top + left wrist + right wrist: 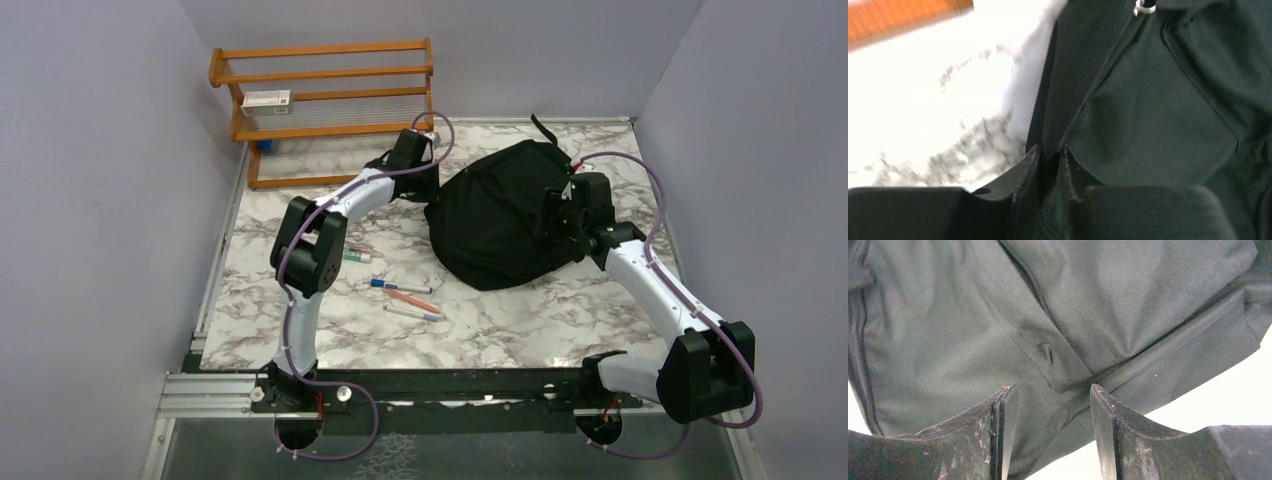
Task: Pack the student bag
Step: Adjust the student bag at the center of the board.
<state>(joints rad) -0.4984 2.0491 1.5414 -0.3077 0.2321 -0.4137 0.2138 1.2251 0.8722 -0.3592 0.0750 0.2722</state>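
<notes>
From above, we see the large black soft fabric backpack (500, 215) lying at the far middle of the marble-patterned worktop (520, 320). The left end effector (432, 185) is at its left edge and the right end effector (553, 215) is against its right side. Several loose pens (400, 287) lie nearer, to the left, and an orange wooden rack (320, 75) stands at the far left. In the left wrist view, we see that end effector (1049, 156) drawn narrow, pinching a fold at the backpack's (1158, 115) edge. In the right wrist view, the end effector (1053, 392) stands wide, with the backpack's fabric (1098, 305) and zipper (1025, 280) just beyond its fingertips.
</notes>
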